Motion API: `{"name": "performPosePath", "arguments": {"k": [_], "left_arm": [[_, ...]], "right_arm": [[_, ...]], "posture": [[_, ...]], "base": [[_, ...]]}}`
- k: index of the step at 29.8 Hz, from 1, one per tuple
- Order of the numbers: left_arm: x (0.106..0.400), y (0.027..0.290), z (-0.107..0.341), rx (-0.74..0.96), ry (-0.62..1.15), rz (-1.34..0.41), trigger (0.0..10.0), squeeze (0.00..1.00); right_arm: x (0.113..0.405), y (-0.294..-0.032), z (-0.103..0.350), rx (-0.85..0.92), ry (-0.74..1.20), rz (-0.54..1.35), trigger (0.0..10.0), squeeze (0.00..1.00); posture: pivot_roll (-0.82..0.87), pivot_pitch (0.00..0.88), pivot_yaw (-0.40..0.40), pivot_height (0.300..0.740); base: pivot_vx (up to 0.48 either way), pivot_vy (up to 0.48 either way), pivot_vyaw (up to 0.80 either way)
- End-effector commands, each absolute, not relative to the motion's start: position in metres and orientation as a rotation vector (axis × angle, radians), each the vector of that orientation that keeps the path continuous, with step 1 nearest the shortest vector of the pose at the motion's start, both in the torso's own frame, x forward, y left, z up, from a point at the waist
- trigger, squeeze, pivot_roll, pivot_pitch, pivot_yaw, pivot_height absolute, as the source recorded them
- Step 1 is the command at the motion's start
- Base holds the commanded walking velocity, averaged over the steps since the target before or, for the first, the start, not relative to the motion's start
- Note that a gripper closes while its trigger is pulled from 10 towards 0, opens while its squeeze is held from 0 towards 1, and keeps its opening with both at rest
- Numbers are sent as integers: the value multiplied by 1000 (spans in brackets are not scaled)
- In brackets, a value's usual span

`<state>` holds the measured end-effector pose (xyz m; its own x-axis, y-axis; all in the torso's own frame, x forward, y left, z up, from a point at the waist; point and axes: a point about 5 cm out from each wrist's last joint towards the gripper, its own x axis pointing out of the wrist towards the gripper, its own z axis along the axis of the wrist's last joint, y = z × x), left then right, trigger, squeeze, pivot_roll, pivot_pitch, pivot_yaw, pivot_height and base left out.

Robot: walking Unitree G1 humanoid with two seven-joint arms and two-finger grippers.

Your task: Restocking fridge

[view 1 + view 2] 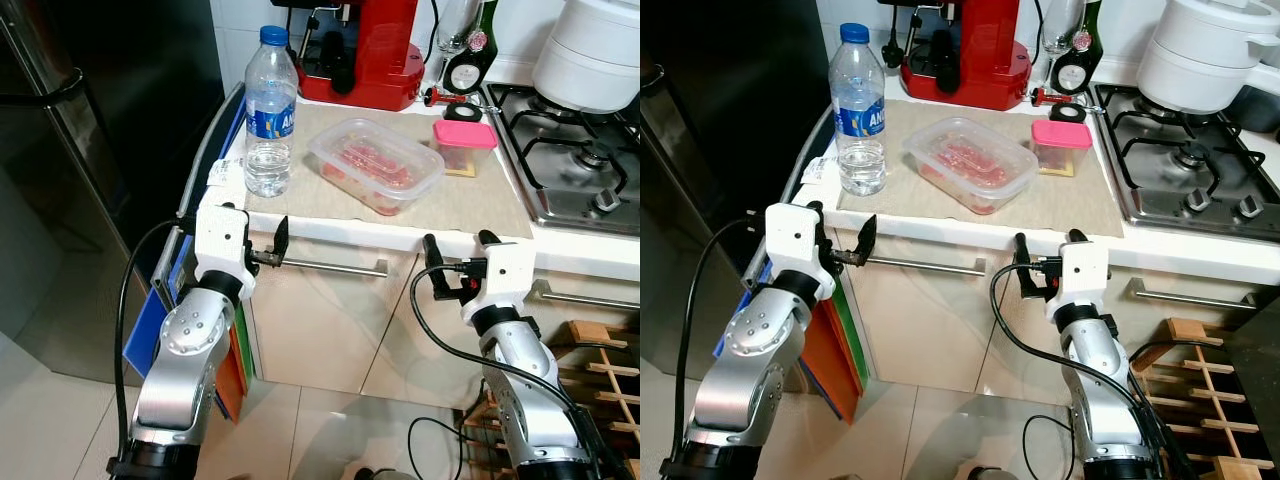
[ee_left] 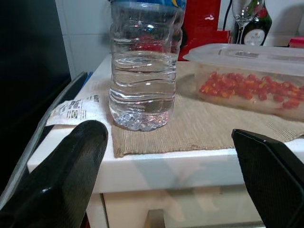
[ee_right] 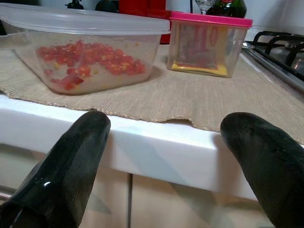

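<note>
Left gripper (image 1: pixel 258 234): lower left of the head view, raised level with the counter edge, fingers spread wide, holding nothing. Right gripper (image 1: pixel 458 252): lower centre-right, same height, fingers likewise wide apart and empty.

Drawer handles (image 1: pixel 335 266): two steel bars on beige cabinet fronts, just behind the grippers. Wooden rack (image 1: pixel 600 365): one, lower right corner. Floor: pale tiles.

Counter (image 1: pixel 400 238): white edge, topped by one beige woven mat (image 1: pixel 470 205).

Bottle (image 1: pixel 271 115): one, clear plastic, blue cap and blue label, water roughly a third up; upright on the mat's left end, upper left of centre, straight ahead of the left gripper in the left wrist view. Paper tag (image 2: pixel 76 110): one, beside the bottle's base at the counter edge.

Tub (image 1: pixel 376 166): one, clear, lidded, red pieces inside; centre of the mat, near the bottle but apart from it.

Small box (image 1: pixel 463 146): one, clear with pink lid, just beyond the tub toward the right.

Coffee machine (image 1: pixel 368 50): one, red, top centre against white wall tiles. Dark bottle (image 1: pixel 470 60) beside it.

Hob (image 1: pixel 575 160): steel gas burners, upper right, bearing one white pot (image 1: pixel 595 50).

Fridge (image 1: pixel 90 130): dark, filling the left side, door closed.
</note>
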<state>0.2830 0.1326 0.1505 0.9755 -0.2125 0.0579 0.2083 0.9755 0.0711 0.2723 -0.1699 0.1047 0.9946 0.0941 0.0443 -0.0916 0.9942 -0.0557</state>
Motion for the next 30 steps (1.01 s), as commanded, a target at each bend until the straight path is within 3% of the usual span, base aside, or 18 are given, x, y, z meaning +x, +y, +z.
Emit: {"name": "performPosePath", "arguments": {"k": [1, 30], "left_arm": [[285, 132, 151, 68, -64, -224, 10000, 0], [290, 130, 155, 76, -77, -232, 10000, 0]], "right_arm": [[275, -169, 111, -63, -67, 92, 10000, 0], [280, -171, 115, -39, -63, 84, 10000, 0]], "posture": [[-10, 0, -23, 740], [-9, 0, -32, 740]], "base": [[0, 0, 0], [0, 0, 0]]}}
